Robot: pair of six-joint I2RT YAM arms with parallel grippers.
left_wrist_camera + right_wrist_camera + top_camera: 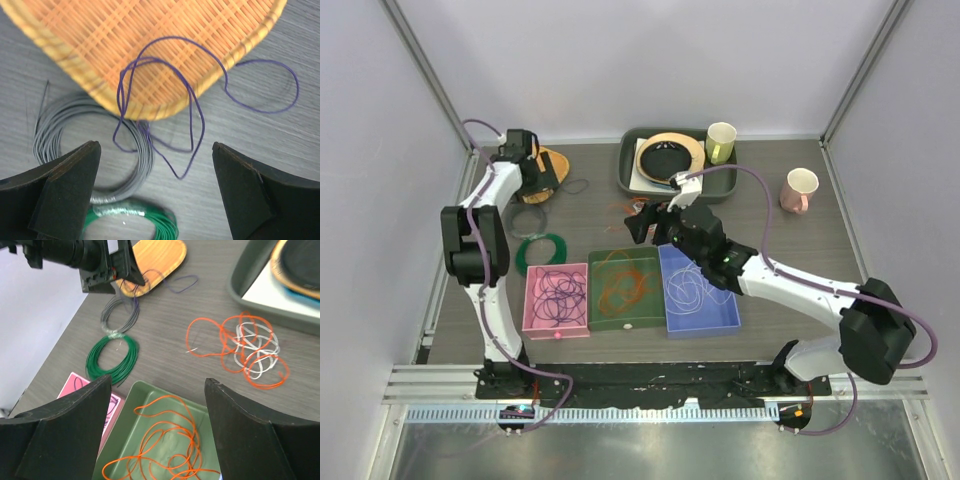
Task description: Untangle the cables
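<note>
Top external view: three trays sit in a row mid-frame, a pink tray (575, 328), a green tray (625, 322) and a blue tray (705, 327). Some of the cables are in them: purple loops (558, 292) in the pink one, orange loops (625, 280) in the green one, white loops (688, 290) in the blue one.

Right wrist view shows an orange-and-white tangle (245, 347) right of centre, lying on the bare table (165, 315) above the green tray. The right claw (157, 382) hangs over that tray's far rim, jaws wide apart, nothing in them.

In the left wrist view the left claw (155, 150) is spread wide too and empty. It hovers over a loose purple cable (192, 115) that lies partly on the basket (150, 40) at the top of the frame and partly on the table. A gray coil (45, 135) sits lower left right against the basket's rim, and a green coil (165, 225) at the bottom edge touches it.
</note>
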